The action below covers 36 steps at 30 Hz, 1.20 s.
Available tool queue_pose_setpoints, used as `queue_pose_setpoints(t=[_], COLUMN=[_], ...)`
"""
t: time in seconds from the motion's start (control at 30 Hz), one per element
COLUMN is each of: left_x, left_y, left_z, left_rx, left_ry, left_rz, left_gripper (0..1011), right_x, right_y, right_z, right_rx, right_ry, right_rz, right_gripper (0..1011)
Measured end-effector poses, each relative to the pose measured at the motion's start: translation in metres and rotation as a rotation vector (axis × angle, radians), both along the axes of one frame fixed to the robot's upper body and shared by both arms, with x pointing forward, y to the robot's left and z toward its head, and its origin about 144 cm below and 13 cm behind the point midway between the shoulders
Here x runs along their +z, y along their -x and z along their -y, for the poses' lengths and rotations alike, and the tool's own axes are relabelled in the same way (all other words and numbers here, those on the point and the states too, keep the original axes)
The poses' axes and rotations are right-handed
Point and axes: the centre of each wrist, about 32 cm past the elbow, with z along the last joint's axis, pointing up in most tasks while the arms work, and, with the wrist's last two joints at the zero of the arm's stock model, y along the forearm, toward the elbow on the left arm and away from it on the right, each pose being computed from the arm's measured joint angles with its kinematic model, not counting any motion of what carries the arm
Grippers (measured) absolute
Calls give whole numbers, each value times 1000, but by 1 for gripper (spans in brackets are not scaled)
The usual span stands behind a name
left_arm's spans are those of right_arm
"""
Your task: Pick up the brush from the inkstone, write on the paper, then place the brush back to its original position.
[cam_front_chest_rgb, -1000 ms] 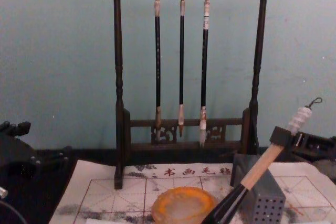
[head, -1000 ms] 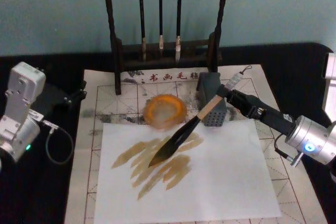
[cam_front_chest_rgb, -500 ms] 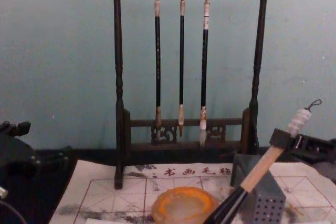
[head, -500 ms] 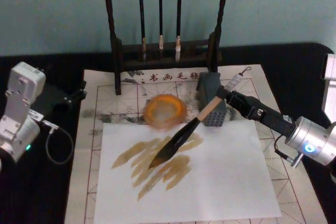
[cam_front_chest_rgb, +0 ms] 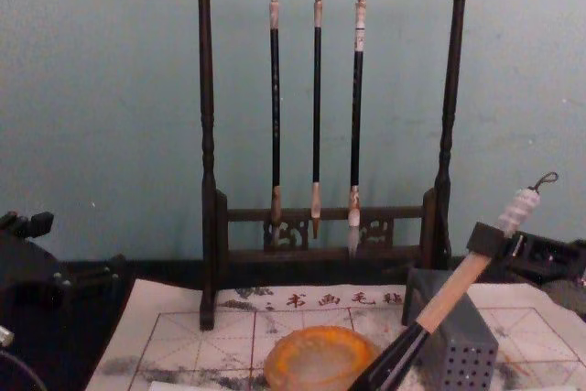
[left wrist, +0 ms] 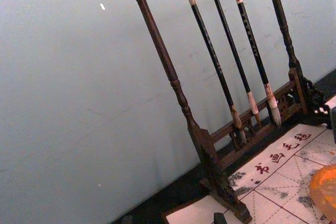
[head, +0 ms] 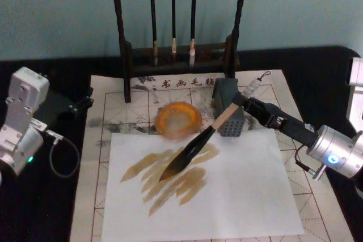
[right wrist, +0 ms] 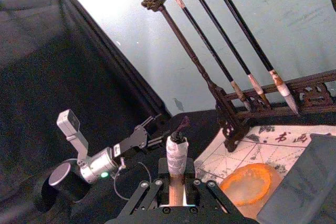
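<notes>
Right of centre in the head view, the right gripper point(head: 244, 100) is clamped on the brush point(head: 195, 145), holding the pale wooden handle just below its white-wrapped end. The brush slants down toward the lower left of the frame. Its dark bristle tip rests on, or just above, the brown strokes point(head: 170, 177) on the plain white sheet point(head: 238, 196); contact cannot be confirmed from this angle. That sheet lies on the gridded paper point(head: 96, 140), whose red and black characters run along its upper edge.

Over the last second little has changed. The bristle tip has crept slightly toward the lower left across the strokes. In the chest view the clamped part of the handle has slid a touch to the left. This looks like a slow writing stroke under way, or the tail of one. I judge the writing step to be well along, with several strokes already laid down.

The inkstone point(head: 178, 120) sits just above the white sheet's upper edge, beside the grey perforated block point(head: 229, 111). The return of the brush is not yet done. It is a short move, but the handle must clear the block.

The left gripper point(head: 79, 105) is parked at the left edge of the paper, to the left of the brush rack point(head: 122, 55) with its three thin brushes point(head: 173, 9).
</notes>
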Motion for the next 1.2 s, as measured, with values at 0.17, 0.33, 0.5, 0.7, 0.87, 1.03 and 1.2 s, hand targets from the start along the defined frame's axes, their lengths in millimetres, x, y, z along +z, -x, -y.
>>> queue_pose_setpoints(t=[0.17, 0.33, 0.5, 0.7, 0.87, 1.03, 1.2], left_x=[0, 0, 0, 0, 0, 0, 0], left_y=[0, 0, 0, 0, 0, 0, 0], left_z=[0, 0, 0, 0, 0, 0, 0], left_rx=[0, 0, 0, 0, 0, 0, 0], left_ry=[0, 0, 0, 0, 0, 0, 0], left_rz=[0, 0, 0, 0, 0, 0, 0], left_gripper=[1001, 1001, 1001, 1001, 1001, 1001, 1001], right_x=[-1, -3, -7, -13, -18, -22, -26], right_y=[-1, -1, -3, -6, -11, -14, -17], right_z=[-2, -6, -11, -21, -28, -33, -37], right_rx=[-22, -80, -151, -253, -327, -363, -392], right_ry=[-13, -35, -61, -90, -102, -101, -98], right_rz=[-5, -11, -19, -34, -41, -43, -47], right_gripper=[175, 176, 175, 176, 176, 176, 176])
